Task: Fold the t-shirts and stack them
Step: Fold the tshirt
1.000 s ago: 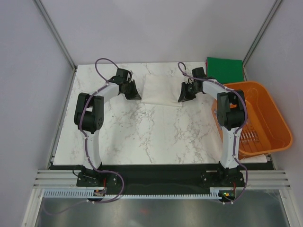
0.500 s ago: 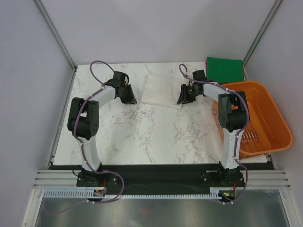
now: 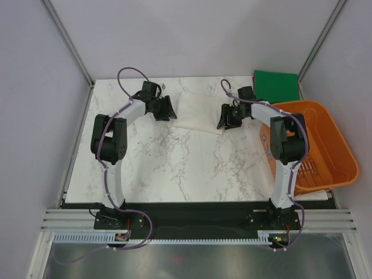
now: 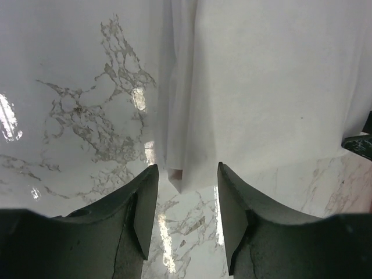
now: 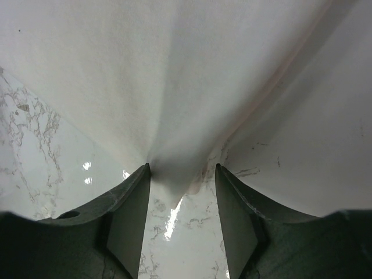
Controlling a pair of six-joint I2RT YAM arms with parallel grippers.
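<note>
View from above: a white marble table [image 3: 186, 163] with two robot arms bolted at its near edge, both reaching toward the far side. A white t-shirt [image 3: 197, 110] lies folded into a flat rectangle near the middle of the far edge, between the two hands. The left hand [image 3: 164, 108] sits at the shirt's left side and the right hand [image 3: 226, 118] at its right side, each close against the cloth.

A dark green t-shirt [image 3: 276, 85] lies folded square in the far right corner of the table. An orange slatted basket [image 3: 308, 104] stands along the right edge, just nearer than the green shirt and apart from the white one.

Left wrist view: the left hand [image 4: 186, 168] is released, its two dark fingers standing apart. A layered corner of the white t-shirt [image 4: 267, 87] lies on the table [image 4: 87, 87] in the gap between the fingertips, not pinched.

Right wrist view: the right hand [image 5: 181, 168] is also released, fingers apart. The white t-shirt [image 5: 145, 70] narrows to a gathered point that rests between the fingertips, with creases fanning away from it. Glossy table [image 5: 35, 145] shows on both sides.
</note>
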